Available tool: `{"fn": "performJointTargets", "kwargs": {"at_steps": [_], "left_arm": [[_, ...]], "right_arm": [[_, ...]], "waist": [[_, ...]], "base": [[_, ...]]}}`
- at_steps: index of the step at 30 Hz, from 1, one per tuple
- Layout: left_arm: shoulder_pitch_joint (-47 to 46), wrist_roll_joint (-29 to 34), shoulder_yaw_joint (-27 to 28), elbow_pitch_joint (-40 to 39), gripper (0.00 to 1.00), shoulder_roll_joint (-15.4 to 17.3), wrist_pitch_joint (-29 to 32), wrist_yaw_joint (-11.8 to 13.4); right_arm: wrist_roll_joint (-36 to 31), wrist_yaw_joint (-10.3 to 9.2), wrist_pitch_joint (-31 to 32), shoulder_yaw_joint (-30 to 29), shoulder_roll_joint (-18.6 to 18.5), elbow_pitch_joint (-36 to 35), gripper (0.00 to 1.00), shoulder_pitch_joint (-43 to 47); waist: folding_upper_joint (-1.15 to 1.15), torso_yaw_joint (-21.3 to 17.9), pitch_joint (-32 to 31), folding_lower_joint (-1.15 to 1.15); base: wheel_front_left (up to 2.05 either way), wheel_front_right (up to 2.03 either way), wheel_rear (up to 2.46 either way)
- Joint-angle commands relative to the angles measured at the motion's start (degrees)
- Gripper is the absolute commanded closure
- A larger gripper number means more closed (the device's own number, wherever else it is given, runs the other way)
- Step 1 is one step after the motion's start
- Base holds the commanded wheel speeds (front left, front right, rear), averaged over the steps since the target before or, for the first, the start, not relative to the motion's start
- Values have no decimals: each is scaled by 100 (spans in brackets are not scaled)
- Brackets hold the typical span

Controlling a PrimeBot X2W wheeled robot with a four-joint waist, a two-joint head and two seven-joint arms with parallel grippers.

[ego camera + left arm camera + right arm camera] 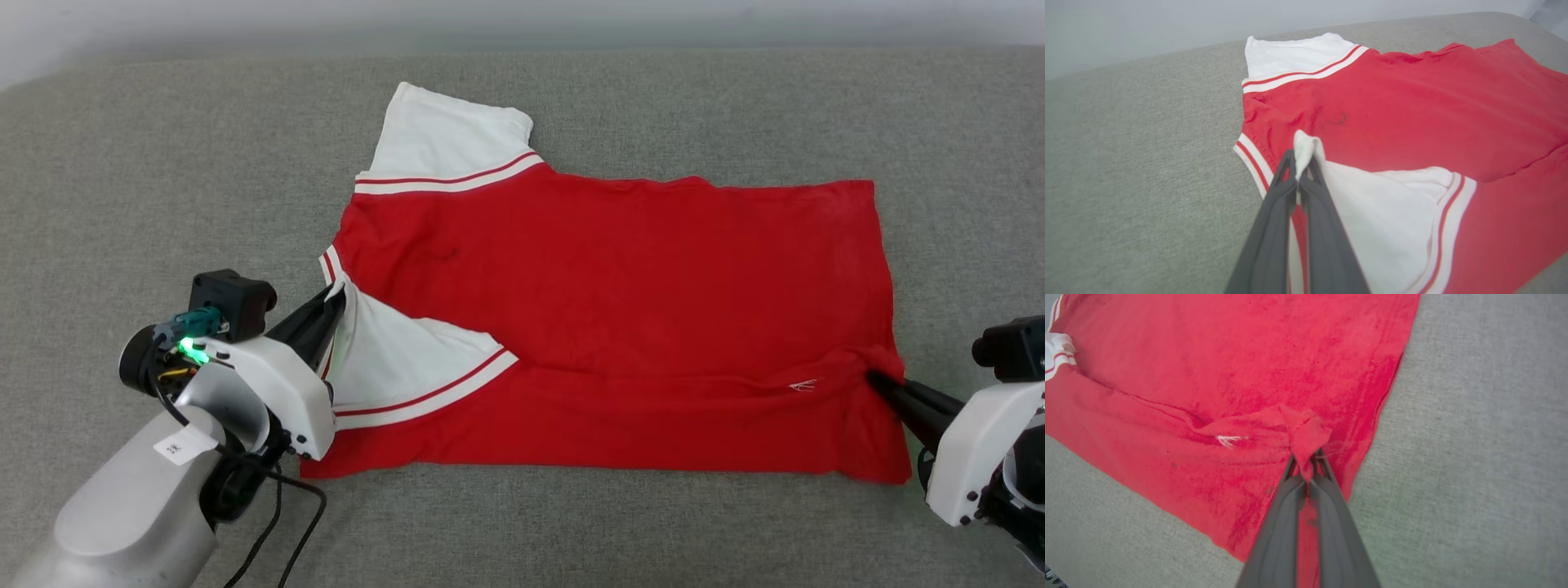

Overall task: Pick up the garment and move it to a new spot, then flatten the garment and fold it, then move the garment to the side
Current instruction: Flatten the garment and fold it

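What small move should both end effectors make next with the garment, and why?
Probably lower both and open. The left end effector pinches the white sleeve and the right end effector the hem; both parts lie folded over the garment, so this fold looks placed.

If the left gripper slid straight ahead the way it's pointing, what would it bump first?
Probably the red body of the garment. The left gripper, shut on the near white sleeve, points low across it, so red cloth lies just ahead; how high the gripper sits is hard to judge.
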Motion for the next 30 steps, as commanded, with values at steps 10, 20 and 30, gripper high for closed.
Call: {"fn": "performJointTargets", "kwargs": {"at_steps": [10, 20, 30], "left_arm": [[-517, 88, -199, 1211, 100, -394, -115, -344], [-502, -59, -392, 2116, 0, -763, -280, -595], [-803, -240, -289, 1949, 0, -514, -130, -656]], "right_arm": [[54, -5, -97, 310, 122, 639, 100, -548], [133, -5, -331, 588, 62, 977, 0, -636], [140, -5, -698, 349, -93, 658, 0, -317]], "waist": [[0, 28, 301, -1], [0, 58, 78, -1], [0, 230, -428, -1]], "base": [[0, 0, 0], [0, 0, 0], [0, 0, 0]]}}
